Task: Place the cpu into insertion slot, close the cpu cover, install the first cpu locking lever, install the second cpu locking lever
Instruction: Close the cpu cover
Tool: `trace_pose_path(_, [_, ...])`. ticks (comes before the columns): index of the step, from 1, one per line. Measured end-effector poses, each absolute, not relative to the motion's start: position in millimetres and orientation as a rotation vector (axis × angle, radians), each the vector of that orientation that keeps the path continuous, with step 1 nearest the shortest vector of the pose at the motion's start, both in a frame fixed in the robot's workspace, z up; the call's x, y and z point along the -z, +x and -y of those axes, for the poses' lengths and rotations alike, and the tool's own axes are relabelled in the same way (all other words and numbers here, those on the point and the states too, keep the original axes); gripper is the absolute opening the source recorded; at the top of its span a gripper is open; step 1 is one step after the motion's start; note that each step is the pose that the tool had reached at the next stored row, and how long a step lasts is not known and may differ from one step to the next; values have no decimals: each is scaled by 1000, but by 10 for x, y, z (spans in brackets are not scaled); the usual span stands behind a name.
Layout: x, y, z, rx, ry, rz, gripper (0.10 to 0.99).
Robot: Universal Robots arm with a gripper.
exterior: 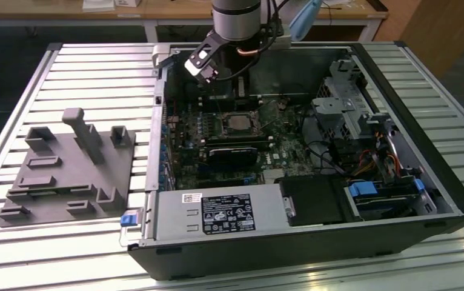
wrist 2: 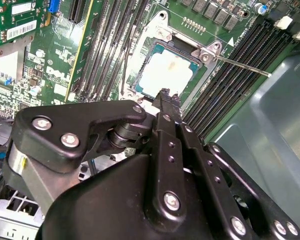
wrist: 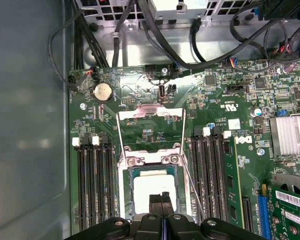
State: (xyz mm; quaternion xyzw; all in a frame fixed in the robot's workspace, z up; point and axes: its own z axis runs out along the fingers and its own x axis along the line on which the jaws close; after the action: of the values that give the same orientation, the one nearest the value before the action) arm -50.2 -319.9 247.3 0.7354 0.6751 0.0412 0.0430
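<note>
The cpu (wrist: 149,186) lies flat in the insertion slot (wrist: 126,192) on the green board, its pale metal face up; I also see the cpu (wrist 2: 166,74) in the second wrist view and the cpu (exterior: 238,123) in the exterior view. The cpu cover (wrist: 121,134), a thin silvery frame, stands swung open behind the slot, and the board shows through its cut-out. A thin wire locking lever (wrist: 191,189) juts free beside the slot, and this lever (wrist 2: 242,65) sticks out sideways. My gripper (wrist: 161,199) hangs just over the chip's edge, fingers (wrist 2: 166,102) pressed together with nothing between them.
Long black memory slots (wrist: 92,185) flank the socket on both sides. Cables (wrist: 140,30) cross the case wall behind. A green card (wrist: 290,205) and a heatsink (wrist: 290,135) sit to one side. In the exterior view, the power supply (exterior: 220,213) and a grey fixture (exterior: 66,170) lie nearby.
</note>
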Motion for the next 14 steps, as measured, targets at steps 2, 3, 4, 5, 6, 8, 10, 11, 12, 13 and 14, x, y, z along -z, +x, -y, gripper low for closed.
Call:
trace_pose_path(2, [-2474, -502, 3199, -126, 2249, -2065, 106])
trace_pose_path(3, [-2474, -502, 3199, -126, 2249, -2065, 106])
trace_pose_path(4, [-2474, -502, 3199, -126, 2249, -2065, 106])
trace_pose_path(5, [-2474, -502, 3199, -126, 2249, -2065, 106])
trace_pose_path(6, [-2482, -502, 3199, -125, 2249, -2065, 106])
trace_pose_path(8, [-2505, -502, 3199, -126, 2249, -2065, 106])
trace_pose_path(10, [-2537, -502, 3199, -126, 2249, -2065, 106])
trace_pose_path(11, [-2555, -502, 3199, -126, 2249, -2065, 106])
trace_pose_path(12, [-2570, -502, 3199, -126, 2249, -2065, 106])
trace_pose_path(13, [-2583, -502, 3199, -126, 2249, -2065, 106])
trace_pose_path(14, [-2591, -502, 3199, -126, 2249, -2065, 106])
